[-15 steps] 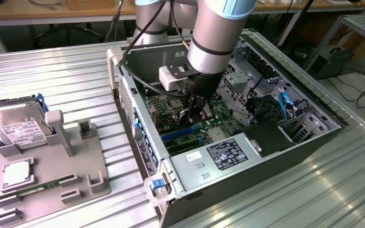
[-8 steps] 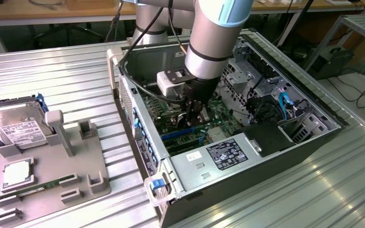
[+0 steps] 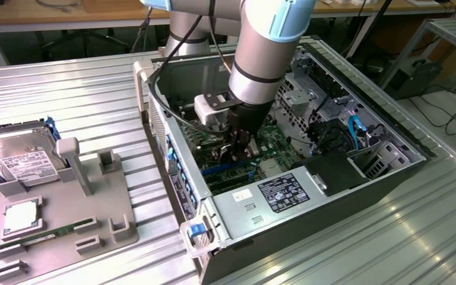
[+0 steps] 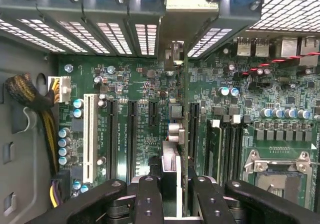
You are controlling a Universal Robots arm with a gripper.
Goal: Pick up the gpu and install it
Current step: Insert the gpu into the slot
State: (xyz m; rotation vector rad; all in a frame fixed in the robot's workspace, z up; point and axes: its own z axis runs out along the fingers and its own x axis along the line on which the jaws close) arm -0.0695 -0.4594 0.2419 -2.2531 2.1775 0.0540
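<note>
I am pinching the gpu point(image 4: 181, 134) edge-on in my tool point(image 4: 170, 196) over the motherboard point(image 4: 280, 99); it is seeming thin, stiff, fragile; top edge suits gripping.

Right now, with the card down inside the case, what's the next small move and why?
Probably a short straight press down: the gripper holds the gpu edge-on above the motherboard, its bracket end near the rear slot openings. I can't tell whether it's seated.
</note>
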